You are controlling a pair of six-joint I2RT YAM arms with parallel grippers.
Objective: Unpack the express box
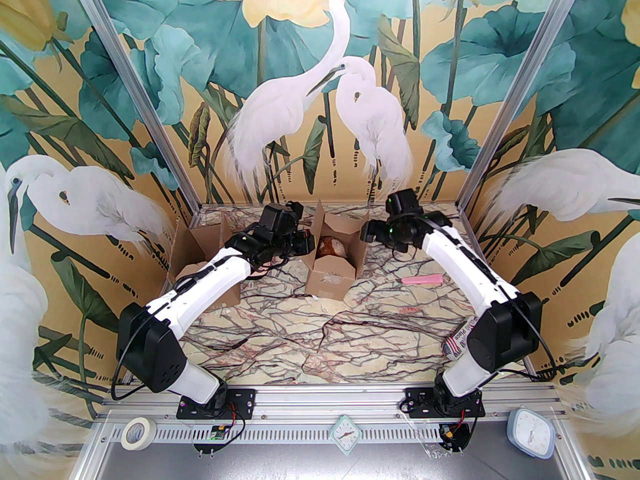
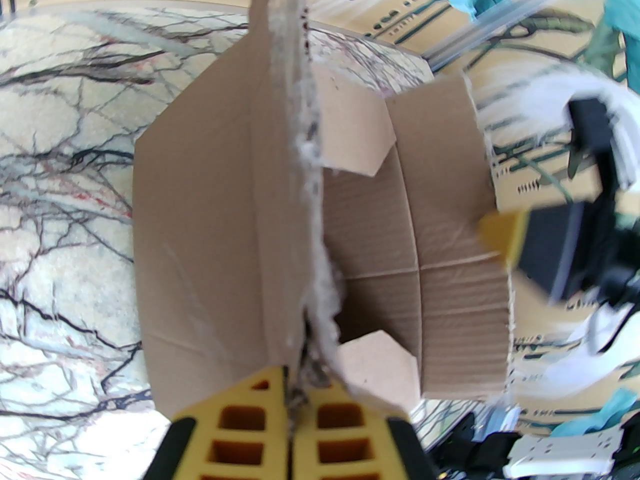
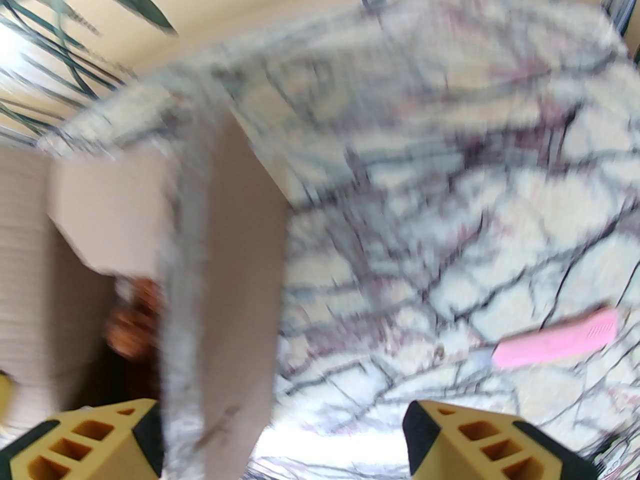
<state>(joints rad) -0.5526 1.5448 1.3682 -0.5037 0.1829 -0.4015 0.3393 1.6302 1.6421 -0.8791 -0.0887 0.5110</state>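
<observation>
The express box, brown cardboard, stands open at the back middle of the table with a brown round item inside. My left gripper is at the box's left flap. In the left wrist view its yellow fingers are shut on the frayed edge of that flap. My right gripper hovers at the box's right side, open. In the blurred right wrist view the right flap stands between its spread fingers, close to the left one, and the brown item shows beyond it.
A second open cardboard box sits at the back left, partly under my left arm. A pink utility knife lies on the marble table right of the express box. A small printed packet lies by the right arm's base.
</observation>
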